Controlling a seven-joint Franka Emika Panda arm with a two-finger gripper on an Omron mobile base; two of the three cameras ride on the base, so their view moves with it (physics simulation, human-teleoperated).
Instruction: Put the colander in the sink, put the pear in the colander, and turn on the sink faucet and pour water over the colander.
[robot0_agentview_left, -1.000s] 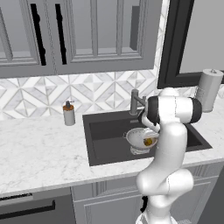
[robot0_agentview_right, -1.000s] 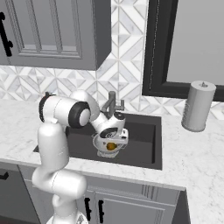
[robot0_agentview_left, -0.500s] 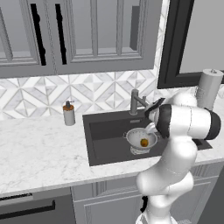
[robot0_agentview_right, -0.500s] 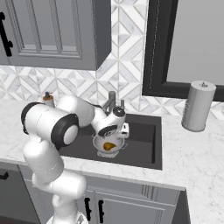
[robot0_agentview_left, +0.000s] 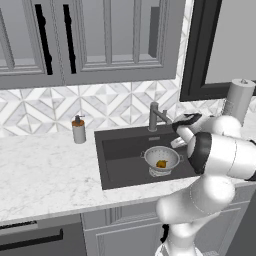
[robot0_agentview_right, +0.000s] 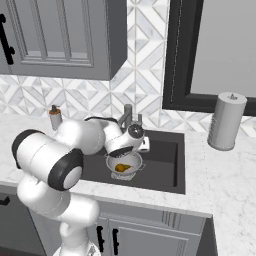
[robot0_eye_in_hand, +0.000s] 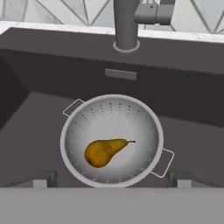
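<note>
One perforated round steel colander (robot0_eye_in_hand: 112, 140)

A soap bottle (robot0_agentview_left: 78, 130) and paper towel roll (robot0_agentview_right: 226, 121) stand on the marble counter (robot0_agentview_left: 45, 172).

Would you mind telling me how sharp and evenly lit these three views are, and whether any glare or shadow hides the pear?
Hand view: crisp, flat rendered light, no glare; the pear lies plain in the colander. Left base view: soft but readable; the sink basin is dark. Right base view: the arm shades and partly covers the colander.

Sink faucet (robot0_eye_in_hand: 127, 22) top (not spout) beyond frame
</note>
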